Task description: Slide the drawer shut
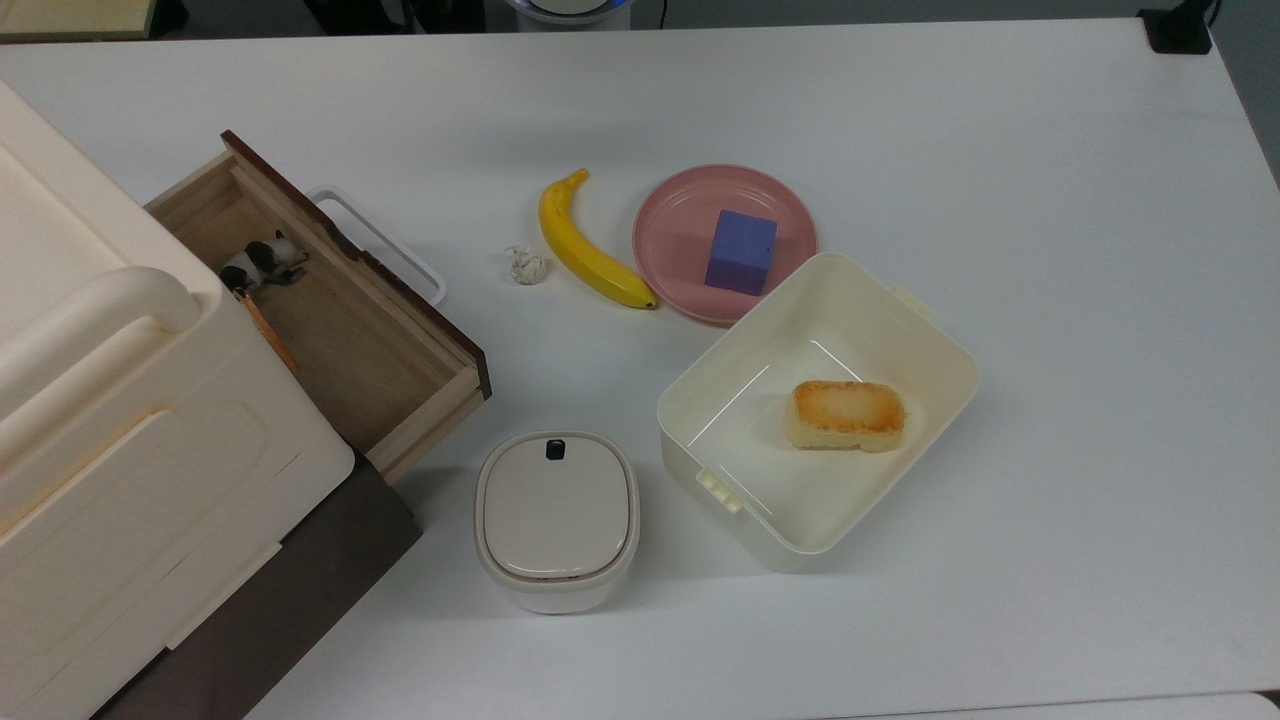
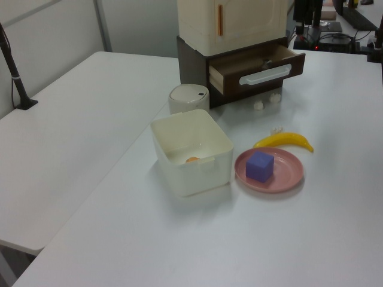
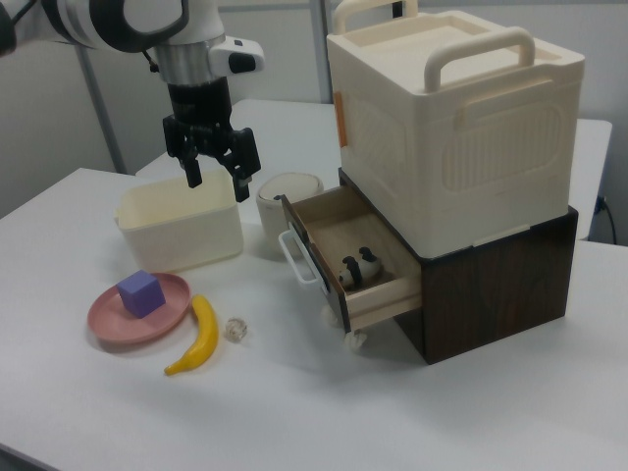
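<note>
Drawer (image 1: 330, 310) pulled out of the dark cabinet (image 3: 500, 285), under the big cream box (image 3: 456, 118).
Held a small black-and-white toy (image 1: 262, 262); white handle (image 1: 385, 242) faced the banana (image 1: 588, 245). Gripper (image 3: 213, 180) hung with fingers apart high up, away from the bin (image 3: 182, 226), well apart from the drawer. No readable writing anywhere.

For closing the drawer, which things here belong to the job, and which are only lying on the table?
Part of the job:
- the drawer, standing open
- its white handle
- the gripper, fingers open, high up, away from the cream bin

Just lying about:
- banana
- pink plate with purple block
- small lidded pot
- bread in the bin
</note>
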{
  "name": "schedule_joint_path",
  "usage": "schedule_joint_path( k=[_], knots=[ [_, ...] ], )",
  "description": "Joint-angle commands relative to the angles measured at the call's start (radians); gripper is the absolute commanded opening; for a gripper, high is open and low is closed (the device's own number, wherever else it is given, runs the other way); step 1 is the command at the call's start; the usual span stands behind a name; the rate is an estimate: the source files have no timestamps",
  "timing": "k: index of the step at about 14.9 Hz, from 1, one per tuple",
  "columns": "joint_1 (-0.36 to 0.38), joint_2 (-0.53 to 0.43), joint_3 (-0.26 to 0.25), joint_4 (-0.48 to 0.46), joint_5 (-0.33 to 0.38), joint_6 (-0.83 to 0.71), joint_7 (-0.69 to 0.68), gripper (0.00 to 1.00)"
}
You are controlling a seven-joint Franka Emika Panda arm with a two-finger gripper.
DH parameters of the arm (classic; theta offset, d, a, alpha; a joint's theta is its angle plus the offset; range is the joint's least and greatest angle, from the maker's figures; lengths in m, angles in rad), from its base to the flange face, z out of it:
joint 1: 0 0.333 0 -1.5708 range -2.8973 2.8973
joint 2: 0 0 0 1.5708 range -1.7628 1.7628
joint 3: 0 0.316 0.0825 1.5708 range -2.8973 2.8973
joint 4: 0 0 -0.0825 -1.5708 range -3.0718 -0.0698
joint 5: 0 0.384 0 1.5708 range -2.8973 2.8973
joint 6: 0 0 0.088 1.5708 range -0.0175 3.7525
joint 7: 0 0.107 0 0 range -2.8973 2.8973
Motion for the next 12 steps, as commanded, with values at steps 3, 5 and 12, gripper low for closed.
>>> schedule_joint_path(
  k=[3, 5, 12],
  knots=[
    [0.004, -0.012, -0.001, -0.039, 0.007, -0.024, -0.011, 1.0],
    [0.001, -0.012, -0.002, -0.046, 0.007, 0.009, -0.013, 1.0],
    [0.001, -0.035, -0.002, -0.219, -0.007, 0.114, 0.052, 0.89]
  ],
)
